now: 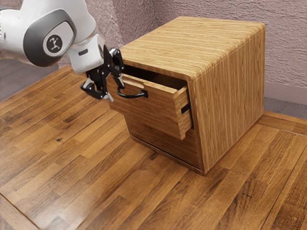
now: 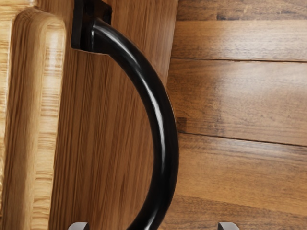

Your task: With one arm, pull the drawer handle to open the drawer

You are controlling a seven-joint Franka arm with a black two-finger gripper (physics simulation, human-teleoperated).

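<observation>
We note the black two-finger gripper [image 1: 114, 90], fingers apart, straddling the curved black metal handle [image 2: 162, 129], apparently unclamped, placed to hook and draw the partly open light wooden drawer [image 1: 153, 108].

White arm [image 1: 24, 19], grey joint cap [image 1: 48, 40], black claw [image 1: 111, 79].
</observation>
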